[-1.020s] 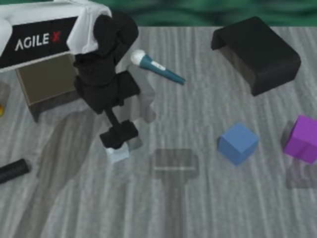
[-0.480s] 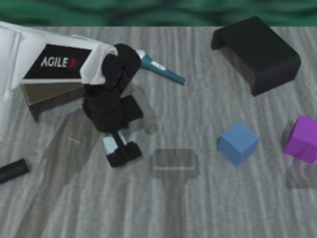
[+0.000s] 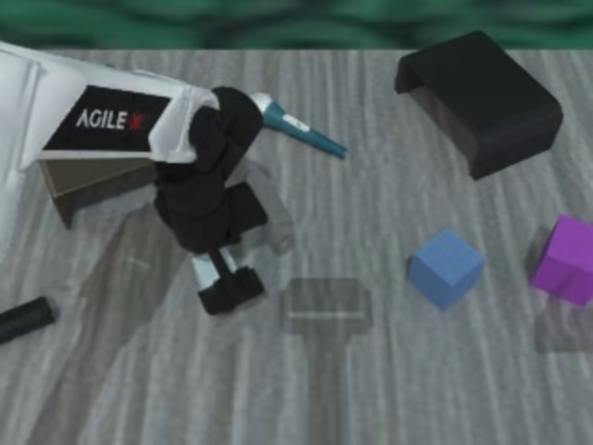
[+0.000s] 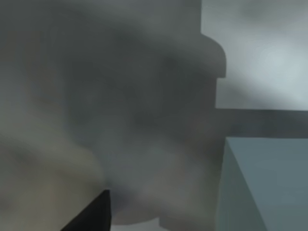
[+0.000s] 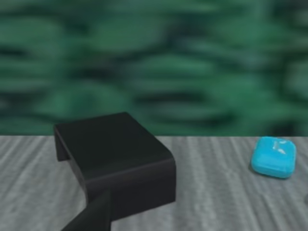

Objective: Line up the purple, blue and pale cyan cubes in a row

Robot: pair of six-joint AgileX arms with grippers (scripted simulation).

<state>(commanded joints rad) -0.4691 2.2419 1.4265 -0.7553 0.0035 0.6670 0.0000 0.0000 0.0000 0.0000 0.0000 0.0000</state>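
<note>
The small pale cyan cube (image 3: 203, 270) lies left of centre, mostly covered by my left gripper (image 3: 219, 280), which is down low over it. In the left wrist view the cube (image 4: 269, 192) fills the lower corner. The one dark finger (image 4: 91, 216) that shows stands well apart from it, so the gripper is open. The blue cube (image 3: 446, 267) rests right of centre. The purple cube (image 3: 566, 260) sits at the right edge. My right arm is outside the top view. Its wrist view shows a single finger (image 5: 91, 216) set off to one side, open and empty.
A black box (image 3: 482, 97) stands at the back right. A teal-handled microphone (image 3: 301, 132) lies behind the left gripper. A brown block (image 3: 88, 181) sits under the left arm. A black cylinder (image 3: 23, 319) lies at the left edge. The right wrist view shows a cyan pad (image 5: 274, 157).
Since one second ago the left arm has dropped and its gripper has come down over the pale cyan cube, hiding most of it. Nothing has moved in the last half second.
</note>
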